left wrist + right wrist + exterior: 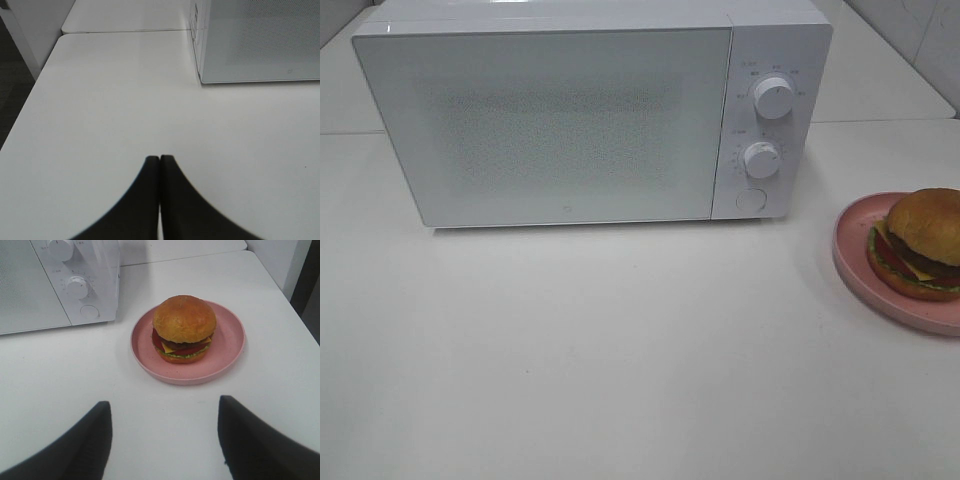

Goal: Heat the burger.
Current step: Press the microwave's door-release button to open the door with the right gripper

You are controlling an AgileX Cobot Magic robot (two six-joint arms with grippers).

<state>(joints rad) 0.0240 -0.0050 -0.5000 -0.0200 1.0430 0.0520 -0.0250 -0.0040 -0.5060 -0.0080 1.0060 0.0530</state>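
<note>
Right wrist: right claw point(164, 403) spread wide, facing burger point(184, 327), presumably for pickup; left claw point(159, 159) together, parked; microwave point(570, 120) door closed.

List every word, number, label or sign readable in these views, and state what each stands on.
No text can be read.
Characters around the upper knob on the microwave: too small and blurred to read.
Ticks and characters around the lower knob: too blurred to read.
Small mark low on the microwave front: too small to read.
Burger and plate: no text.
</note>
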